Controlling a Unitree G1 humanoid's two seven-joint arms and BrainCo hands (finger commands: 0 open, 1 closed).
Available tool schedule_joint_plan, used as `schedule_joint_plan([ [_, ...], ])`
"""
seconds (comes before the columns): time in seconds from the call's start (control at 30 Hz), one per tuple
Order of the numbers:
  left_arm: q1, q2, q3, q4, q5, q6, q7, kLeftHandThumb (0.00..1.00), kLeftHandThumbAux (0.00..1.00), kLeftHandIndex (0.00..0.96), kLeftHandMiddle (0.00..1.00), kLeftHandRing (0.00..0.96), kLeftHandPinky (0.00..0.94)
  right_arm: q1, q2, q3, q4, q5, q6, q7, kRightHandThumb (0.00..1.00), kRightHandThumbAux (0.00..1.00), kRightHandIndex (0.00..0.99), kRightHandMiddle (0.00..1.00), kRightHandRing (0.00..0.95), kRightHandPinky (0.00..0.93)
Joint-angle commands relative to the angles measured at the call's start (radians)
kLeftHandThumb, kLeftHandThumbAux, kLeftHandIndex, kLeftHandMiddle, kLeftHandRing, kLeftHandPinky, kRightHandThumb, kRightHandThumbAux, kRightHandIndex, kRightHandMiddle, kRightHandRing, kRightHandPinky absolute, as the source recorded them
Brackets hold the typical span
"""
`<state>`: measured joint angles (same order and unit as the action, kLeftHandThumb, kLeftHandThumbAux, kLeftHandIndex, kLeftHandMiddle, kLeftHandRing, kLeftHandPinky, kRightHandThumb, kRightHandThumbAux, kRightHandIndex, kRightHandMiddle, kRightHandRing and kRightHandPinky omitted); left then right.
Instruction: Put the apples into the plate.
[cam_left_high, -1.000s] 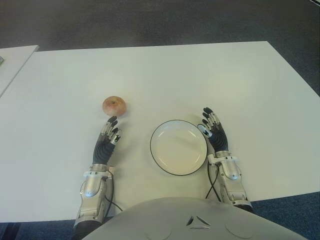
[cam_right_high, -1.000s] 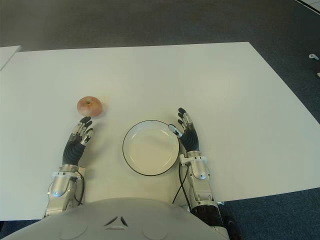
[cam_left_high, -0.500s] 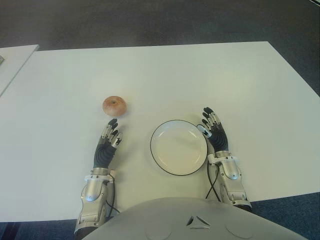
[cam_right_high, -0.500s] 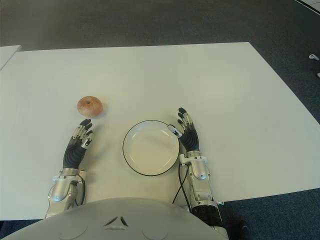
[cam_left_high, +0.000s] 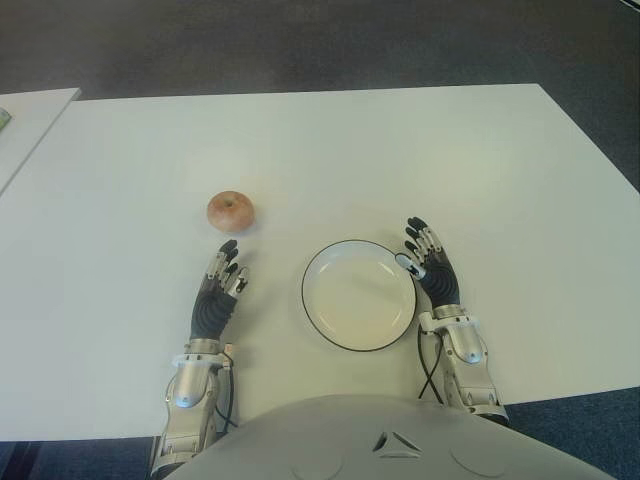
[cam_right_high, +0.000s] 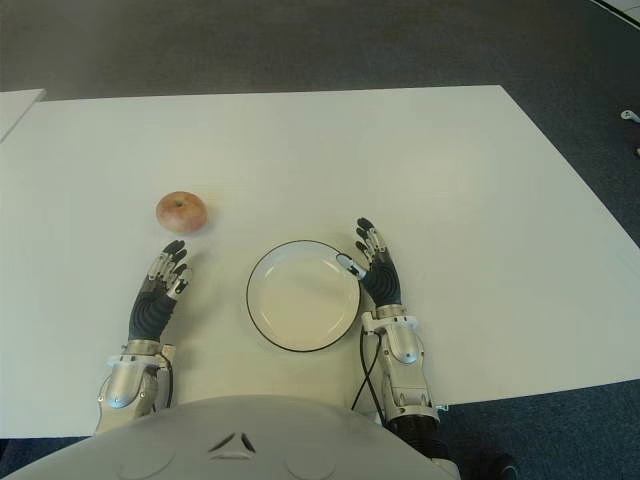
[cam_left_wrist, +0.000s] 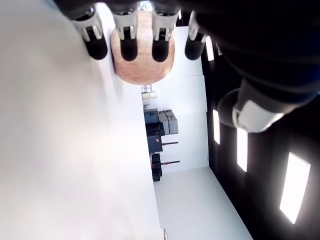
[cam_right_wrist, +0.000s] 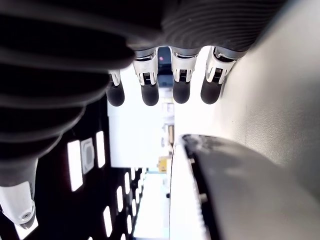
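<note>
One reddish-yellow apple (cam_left_high: 230, 211) lies on the white table (cam_left_high: 330, 150), left of centre. A white plate (cam_left_high: 358, 294) with a dark rim sits empty near the table's front edge. My left hand (cam_left_high: 218, 290) is stretched flat just short of the apple, fingers spread and holding nothing; its wrist view shows the apple (cam_left_wrist: 142, 55) right beyond the fingertips (cam_left_wrist: 128, 49). My right hand (cam_left_high: 430, 265) shows beside the plate's right rim, fingers straight, with the plate's rim (cam_right_wrist: 200, 165) close by in its wrist view.
A second white table's corner (cam_left_high: 30, 115) stands at the far left. Dark carpet (cam_left_high: 300, 40) surrounds the table. My grey torso (cam_left_high: 390, 440) fills the bottom of the eye views.
My left hand has drawn back toward my body, widening the gap to the apple. The apple, plate and right hand have stayed put.
</note>
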<state>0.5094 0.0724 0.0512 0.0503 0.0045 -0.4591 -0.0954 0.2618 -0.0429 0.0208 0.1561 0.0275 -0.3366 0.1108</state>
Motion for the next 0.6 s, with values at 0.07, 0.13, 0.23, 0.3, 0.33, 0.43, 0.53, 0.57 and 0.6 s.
schedule_joint_plan([
  [0.07, 0.064, -0.015, 0.000, -0.074, 0.065, -0.035, 0.050, 0.061, 0.536, 0.000, 0.000, 0.005, 0.049, 0.038, -0.008, -0.005, 0.047, 0.005, 0.044, 0.010, 0.163, 0.565, 0.000, 0.000, 0.000, 0.000],
  [0.13, 0.103, -0.018, 0.022, -0.142, 0.161, -0.115, 0.105, 0.076, 0.543, 0.002, 0.003, 0.013, 0.062, 0.035, -0.011, -0.008, 0.053, 0.004, 0.044, 0.012, 0.161, 0.563, 0.000, 0.000, 0.000, 0.000],
  [0.23, 0.124, -0.017, 0.056, -0.204, 0.293, -0.191, 0.182, 0.088, 0.544, 0.003, 0.007, 0.019, 0.070, 0.031, -0.014, -0.012, 0.061, 0.002, 0.041, 0.013, 0.161, 0.561, 0.000, 0.000, 0.000, 0.001],
  [0.3, 0.119, -0.011, 0.081, -0.219, 0.377, -0.221, 0.237, 0.098, 0.543, 0.003, 0.009, 0.022, 0.074, 0.028, -0.015, -0.015, 0.067, 0.002, 0.042, 0.011, 0.162, 0.561, 0.000, 0.000, 0.000, 0.000],
  [0.33, 0.112, -0.008, 0.092, -0.217, 0.416, -0.233, 0.263, 0.107, 0.536, 0.003, 0.012, 0.028, 0.083, 0.027, -0.016, -0.016, 0.070, 0.002, 0.043, 0.010, 0.161, 0.564, 0.000, 0.000, 0.000, 0.001],
  [0.43, 0.040, 0.028, 0.147, -0.238, 0.553, -0.224, 0.343, 0.123, 0.514, 0.004, 0.017, 0.037, 0.089, 0.025, -0.017, -0.017, 0.074, 0.002, 0.043, 0.009, 0.159, 0.567, 0.000, 0.000, 0.000, 0.003],
  [0.53, -0.043, 0.077, 0.184, -0.256, 0.646, -0.192, 0.387, 0.139, 0.486, 0.007, 0.029, 0.044, 0.068, 0.019, -0.018, -0.018, 0.083, 0.002, 0.039, 0.010, 0.156, 0.568, 0.000, 0.000, 0.000, 0.003],
  [0.57, -0.078, 0.117, 0.199, -0.253, 0.708, -0.189, 0.414, 0.177, 0.451, 0.021, 0.040, 0.046, 0.058, 0.016, -0.019, -0.018, 0.089, 0.003, 0.038, 0.011, 0.154, 0.566, 0.000, 0.000, 0.000, 0.003],
  [0.6, -0.101, 0.146, 0.209, -0.251, 0.752, -0.187, 0.434, 0.186, 0.441, 0.025, 0.050, 0.051, 0.055, 0.013, -0.019, -0.018, 0.093, 0.003, 0.037, 0.011, 0.152, 0.565, 0.000, 0.000, 0.000, 0.004],
])
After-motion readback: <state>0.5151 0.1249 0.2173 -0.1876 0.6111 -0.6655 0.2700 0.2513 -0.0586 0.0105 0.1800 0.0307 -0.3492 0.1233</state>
